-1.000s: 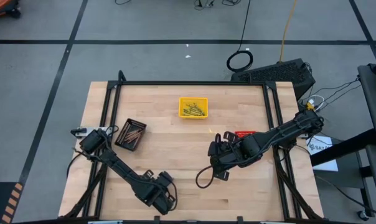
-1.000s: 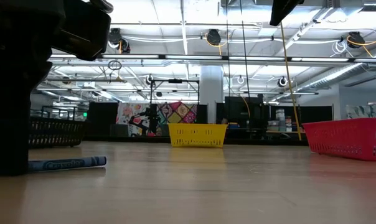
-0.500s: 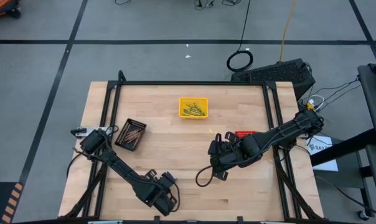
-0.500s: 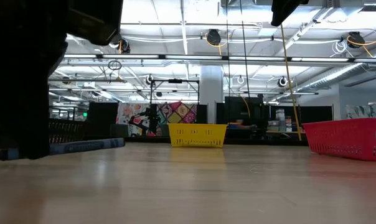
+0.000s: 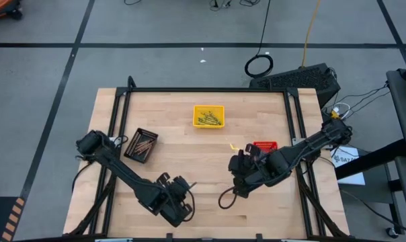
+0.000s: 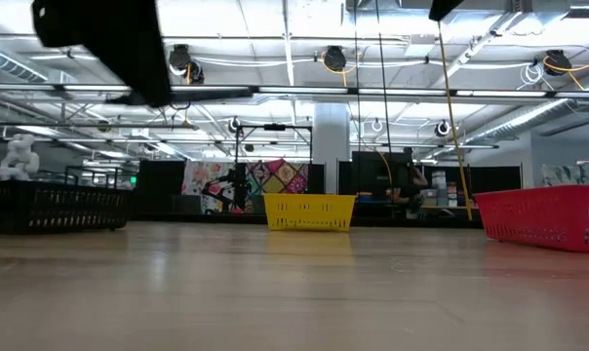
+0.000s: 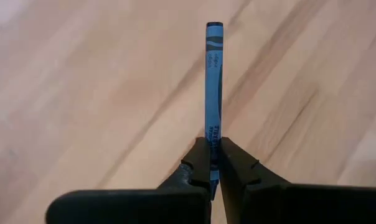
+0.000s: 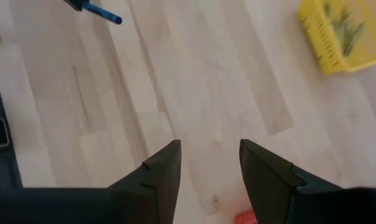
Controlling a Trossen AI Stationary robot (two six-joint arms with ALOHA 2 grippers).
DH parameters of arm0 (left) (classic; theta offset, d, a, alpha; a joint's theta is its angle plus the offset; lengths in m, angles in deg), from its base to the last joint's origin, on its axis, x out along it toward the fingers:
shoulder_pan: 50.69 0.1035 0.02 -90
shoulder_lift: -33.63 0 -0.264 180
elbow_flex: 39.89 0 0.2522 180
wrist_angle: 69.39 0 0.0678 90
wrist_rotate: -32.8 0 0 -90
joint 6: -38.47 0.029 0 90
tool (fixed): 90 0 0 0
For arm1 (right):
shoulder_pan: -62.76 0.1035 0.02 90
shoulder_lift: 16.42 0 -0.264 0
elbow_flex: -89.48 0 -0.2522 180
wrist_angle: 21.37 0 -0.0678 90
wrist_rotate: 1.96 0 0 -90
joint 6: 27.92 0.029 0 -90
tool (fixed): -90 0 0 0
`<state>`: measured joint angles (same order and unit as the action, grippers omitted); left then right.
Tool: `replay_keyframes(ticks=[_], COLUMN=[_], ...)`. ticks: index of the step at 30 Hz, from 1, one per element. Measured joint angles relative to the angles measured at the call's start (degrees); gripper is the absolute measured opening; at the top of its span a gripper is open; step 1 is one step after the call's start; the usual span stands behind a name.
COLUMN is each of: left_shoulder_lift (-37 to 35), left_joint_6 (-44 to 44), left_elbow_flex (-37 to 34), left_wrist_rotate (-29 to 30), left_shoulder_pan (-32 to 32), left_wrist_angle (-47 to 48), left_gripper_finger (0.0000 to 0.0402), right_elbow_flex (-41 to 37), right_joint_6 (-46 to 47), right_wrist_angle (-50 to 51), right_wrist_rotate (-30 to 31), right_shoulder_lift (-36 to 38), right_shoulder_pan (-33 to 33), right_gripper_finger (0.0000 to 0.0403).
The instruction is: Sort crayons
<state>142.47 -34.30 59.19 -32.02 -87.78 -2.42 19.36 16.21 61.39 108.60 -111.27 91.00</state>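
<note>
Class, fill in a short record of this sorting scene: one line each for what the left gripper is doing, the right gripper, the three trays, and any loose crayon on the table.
left gripper: shut on the blue crayon, lifted off the table
right gripper: open, empty, above bare wood
yellow tray: far middle, holds olive crayons
black tray: left side, holds brown crayons
red tray: right side, partly hidden by the right arm; contents cannot be told
loose crayon: none seen on the table
</note>
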Motion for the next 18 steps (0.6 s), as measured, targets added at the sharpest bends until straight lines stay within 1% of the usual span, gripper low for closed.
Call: replay_keyframes(ticks=[7,9,12,15,18], left_shoulder_lift=[-3.6,-4.2,-4.6,-4.7,-4.7], left_joint_6=[3.0,4.9,6.7,9.0,9.2], left_elbow_flex=[0.0,0.0,0.0,0.0,0.0], left_wrist_rotate=[6.6,8.3,10.9,12.6,13.0], left_shoulder_pan=[0.2,0.3,0.7,1.4,2.2], left_wrist_angle=[0.3,0.3,0.4,0.8,3.6], left_gripper_finger=[0.0008,0.0008,0.0008,0.0008,0.0008], right_elbow_flex=[0.0,0.0,0.0,0.0,0.0], right_joint_6=[0.5,0.6,0.6,0.1,0.9], right_wrist_angle=[-0.9,-1.3,-2.7,-5.2,-5.8], right_wrist_rotate=[9.2,10.9,11.3,13.7,15.9], right_shoulder_lift=[1.4,1.5,1.5,1.5,1.5], right_shoulder_pan=[2.1,2.3,2.3,2.3,2.3], right_gripper_finger=[0.0151,0.0151,0.0151,0.0151,0.0151])
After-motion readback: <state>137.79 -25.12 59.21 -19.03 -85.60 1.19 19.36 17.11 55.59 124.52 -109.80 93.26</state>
